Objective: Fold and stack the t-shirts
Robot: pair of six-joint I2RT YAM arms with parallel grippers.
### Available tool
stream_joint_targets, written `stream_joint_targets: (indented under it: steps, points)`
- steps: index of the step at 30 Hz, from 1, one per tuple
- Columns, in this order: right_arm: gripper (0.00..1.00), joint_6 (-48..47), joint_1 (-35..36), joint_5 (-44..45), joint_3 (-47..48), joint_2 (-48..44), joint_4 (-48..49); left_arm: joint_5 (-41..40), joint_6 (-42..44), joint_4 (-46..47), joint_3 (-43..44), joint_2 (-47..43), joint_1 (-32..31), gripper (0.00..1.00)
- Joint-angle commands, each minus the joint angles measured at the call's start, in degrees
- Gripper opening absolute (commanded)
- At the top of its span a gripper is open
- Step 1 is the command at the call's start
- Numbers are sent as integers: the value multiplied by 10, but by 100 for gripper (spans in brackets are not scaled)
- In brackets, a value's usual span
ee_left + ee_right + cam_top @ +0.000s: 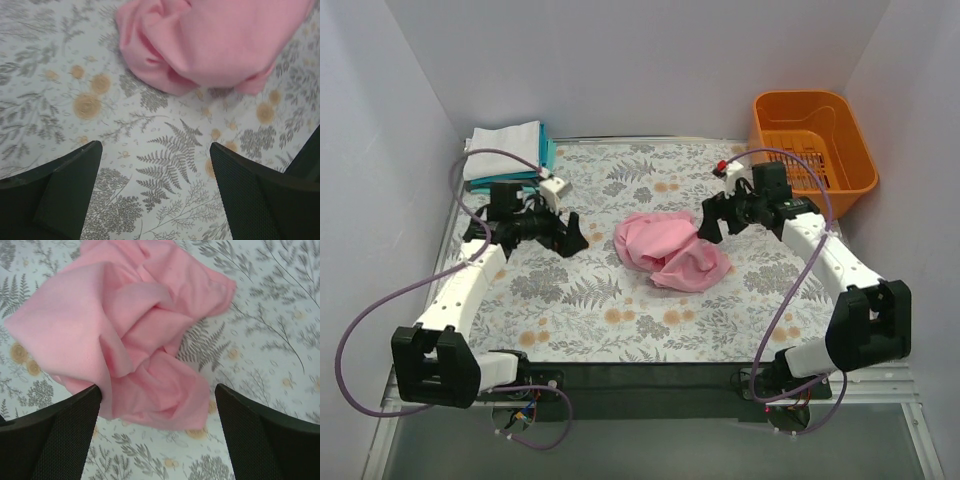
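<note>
A crumpled light pink t-shirt (670,252) lies in a heap in the middle of the flowered table. My left gripper (576,238) hovers just left of it, open, with only the patterned cloth between its fingers (65,185); the pink t-shirt (215,40) lies ahead of them, apart from the tips. My right gripper (706,226) is at the heap's right edge, open. In the right wrist view the pink t-shirt (130,330) lies loose under and between the wide-apart fingers (60,435). A folded white t-shirt (503,150) rests on a folded teal one (549,153) at the back left.
An orange plastic basket (817,150) stands at the back right corner. White walls close in the table on the left, back and right. The flowered tablecloth (620,320) covers the whole work surface up to its dark near edge.
</note>
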Motion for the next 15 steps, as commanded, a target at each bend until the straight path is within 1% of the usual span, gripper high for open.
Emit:
stream_joint_targets:
  steps: [1,2,3,4,5,6,8,9,10,11,12,13,15]
  points:
    - [83,-34,-39,-7,-36,-39,-61,-27,113,-28,-49,-5,-88,81]
    - [81,-41,-51,-4,-45,-33,-61,-38,116,-12,-61,12,-104,79]
    - [77,-41,-55,1,-53,-26,-60,-43,117,-4,-60,26,-128,77]
    - [74,-41,-57,6,-54,-8,-60,-47,114,4,-54,39,-134,76]
    - [73,-41,-63,12,-54,1,-64,-45,97,25,-31,70,-139,72]
    - [71,-42,-69,5,-56,7,-68,-40,87,33,-15,86,-138,70]
    - [70,-56,-86,-35,-64,14,-85,-29,65,45,25,123,-139,68]
    - [72,-112,-90,-90,-65,12,-103,-26,58,45,64,156,-138,68]
    - [74,-141,-89,-101,-61,1,-154,-22,52,46,85,175,-139,68]
    - [79,-169,-88,-106,-65,-10,-171,-20,32,54,101,190,-139,68]
    - [84,-201,-89,-92,-72,-23,-181,-22,23,60,130,223,-139,69]
    - [86,-216,-90,-80,-79,-50,-195,-23,14,64,143,240,-139,70]
    - [88,-240,-103,-75,-85,-70,-216,-30,-21,81,172,277,-139,73]
